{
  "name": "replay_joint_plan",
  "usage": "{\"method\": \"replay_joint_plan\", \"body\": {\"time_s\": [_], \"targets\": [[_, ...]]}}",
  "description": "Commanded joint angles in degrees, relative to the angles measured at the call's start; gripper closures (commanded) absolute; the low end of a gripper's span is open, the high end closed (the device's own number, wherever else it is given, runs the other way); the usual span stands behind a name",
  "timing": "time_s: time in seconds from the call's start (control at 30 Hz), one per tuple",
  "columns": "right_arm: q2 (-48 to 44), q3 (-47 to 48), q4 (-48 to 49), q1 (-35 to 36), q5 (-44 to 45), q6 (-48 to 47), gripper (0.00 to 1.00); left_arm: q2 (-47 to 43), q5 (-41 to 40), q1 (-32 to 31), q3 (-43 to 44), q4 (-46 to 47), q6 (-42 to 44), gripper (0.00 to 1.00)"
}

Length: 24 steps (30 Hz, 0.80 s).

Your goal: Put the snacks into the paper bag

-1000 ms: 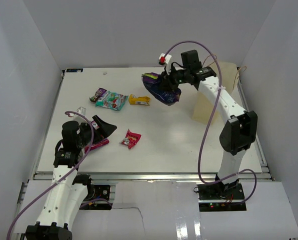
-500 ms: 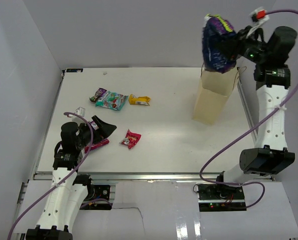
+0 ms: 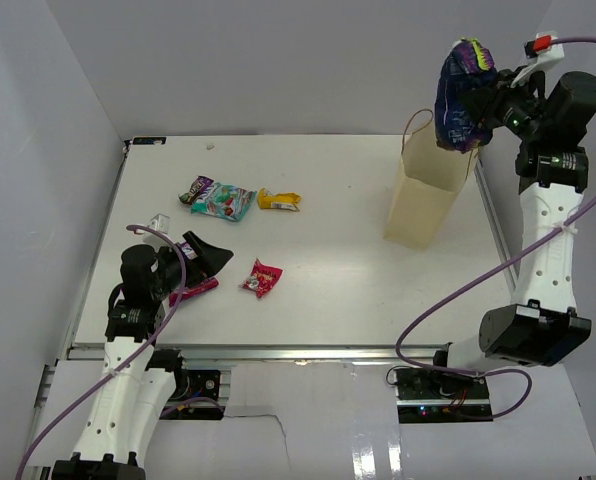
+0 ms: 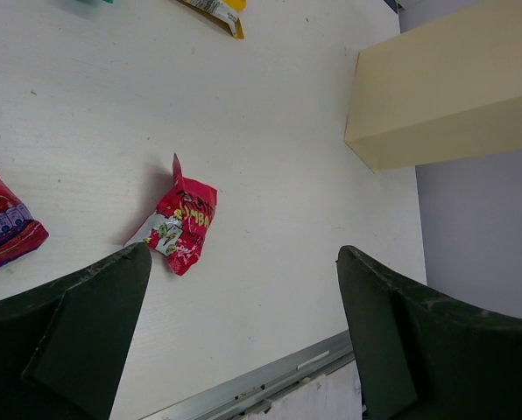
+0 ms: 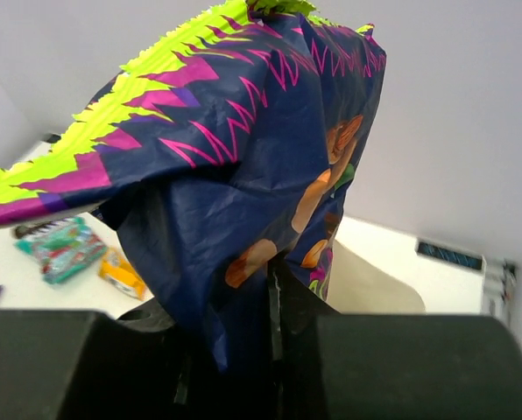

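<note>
White tabletop [image 3: 338,210]. Paper bag [image 3: 425,200]: upright near far-right corner, mouth up to receive. Dark purple packet [image 3: 460,85]: clenched in right claw [image 3: 483,105] above bag mouth, poised for dropping. Left claw [image 4: 243,332]: released, idle, near-left corner. Teal packet [image 3: 221,201], yellow packet [image 3: 278,200], red packet [image 4: 178,229], magenta packet [image 3: 198,288]: loose, unbagged.

Dark purple packet [image 5: 243,166]: crinkled foil film, soft sheen, heavily creased.
Paper bag [image 3: 423,205]: tan kraft paper, matt, smooth-sided.
Small red packet [image 4: 178,226], toward the table's 7 o'clock: glossy, wrinkled foil.
Table [image 3: 338,270]: white, matt, faintly grained.
Left gripper [image 4: 243,252]: dark plastic, matt, scuffed edges.
</note>
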Motion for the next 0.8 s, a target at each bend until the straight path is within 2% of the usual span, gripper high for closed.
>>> {"method": "replay_joint_plan", "body": {"time_s": [0.0, 0.13, 0.17, 0.33, 0.67, 0.77], "targets": [[0.6, -0.7, 4.8, 2.6, 10.6, -5.1, 0.92, -0.5, 0.7, -0.1, -0.2, 1.2, 0.7, 0.02], [0.9, -2.9, 1.2, 8.4, 22.3, -10.2, 0.92, -0.4, 0.7, -0.1, -0.4, 1.4, 0.6, 0.02], [0.8, -3.5, 0.5, 9.8, 28.7, -11.1, 0.92, -0.4, 0.6, 0.0, -0.4, 1.4, 0.6, 0.02], [-0.9, -7.9, 0.6, 17.0, 44.5, -15.3, 0.92, -0.5, 0.4, -0.1, -0.4, 1.4, 0.6, 0.02], [-3.7, -16.7, 0.9, 19.5, 54.7, -16.9, 0.92, 0.6, 0.9, -0.1, -0.6, 2.2, 0.7, 0.02], [-3.0, -17.4, -0.3, 19.6, 54.7, -17.9, 0.92, 0.7, 0.9, -0.1, -0.8, 2.3, 0.6, 0.02]]}}
